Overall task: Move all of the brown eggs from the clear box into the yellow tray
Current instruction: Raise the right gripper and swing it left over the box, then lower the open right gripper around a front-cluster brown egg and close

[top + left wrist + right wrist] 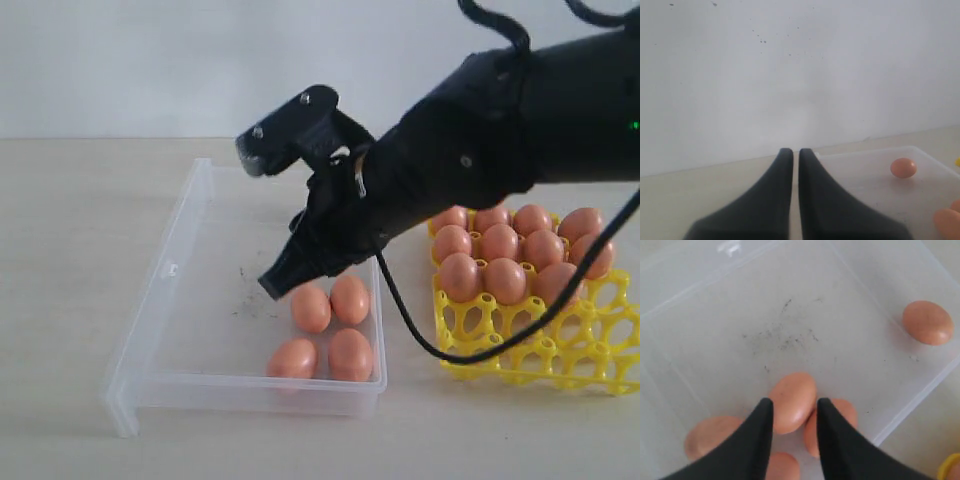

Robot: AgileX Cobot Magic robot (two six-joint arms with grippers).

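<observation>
My right gripper (793, 404) is over the clear box (160, 290), its two black fingers opening above one brown egg (792, 390) that rests on the box floor. Other brown eggs lie close around it (350, 298), (293, 358), (351, 354), and one lies apart (927, 322). In the exterior view the right gripper (282, 282) tips down beside that cluster. The yellow tray (560, 350) stands to the right, its back cups filled with several brown eggs (500, 243). My left gripper (795, 152) is shut and empty, hovering beside the box.
Dark specks mark the box floor (785, 337). The right arm and its black cable (420, 335) hang over the gap between box and tray. The tray's front cups (590, 365) hold nothing. The box's lip (125, 415) faces the table's front edge.
</observation>
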